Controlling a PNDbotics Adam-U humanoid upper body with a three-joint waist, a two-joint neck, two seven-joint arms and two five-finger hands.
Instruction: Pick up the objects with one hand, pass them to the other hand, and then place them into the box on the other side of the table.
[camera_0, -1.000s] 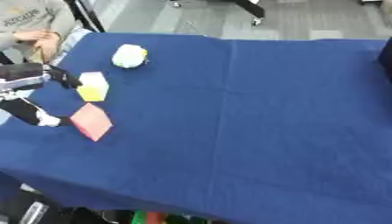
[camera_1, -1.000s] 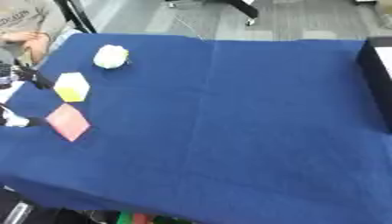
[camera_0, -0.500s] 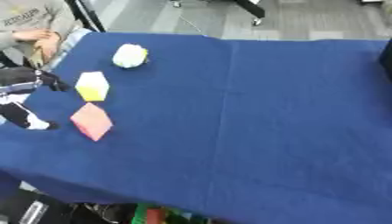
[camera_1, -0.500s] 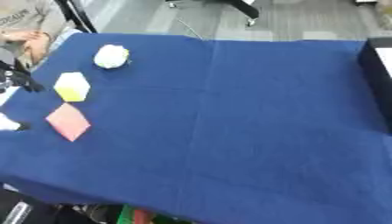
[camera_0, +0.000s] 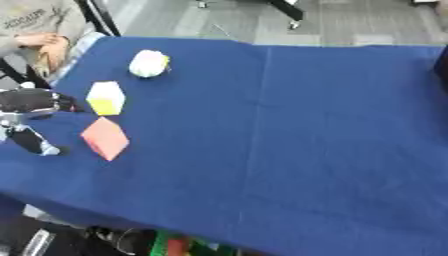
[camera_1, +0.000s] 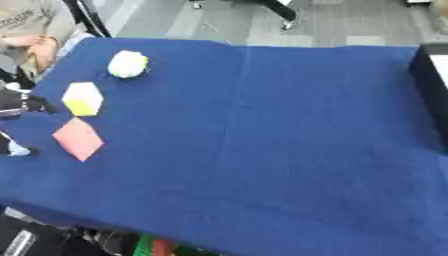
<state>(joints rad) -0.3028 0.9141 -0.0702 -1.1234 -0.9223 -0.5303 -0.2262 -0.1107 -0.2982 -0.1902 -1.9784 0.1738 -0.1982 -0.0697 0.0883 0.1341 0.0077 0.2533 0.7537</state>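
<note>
Three objects lie at the left of the blue table (camera_0: 289, 130): a yellow and white block (camera_0: 106, 98), a pink block (camera_0: 105, 138) in front of it, and a round white and yellow thing (camera_0: 148, 63) further back. My left hand (camera_0: 31, 120) is at the left edge, just left of the blocks and apart from them, with its fingers spread and holding nothing. The dark box (camera_1: 432, 75) stands at the right edge. My right hand shows in neither view.
A seated person is beyond the table's far left corner, not touching anything. The table's front edge runs across the bottom, with floor clutter below it. The cloth between the blocks and the box is bare.
My left hand has drawn back leftward, away from the yellow block. The objects lie as before.
</note>
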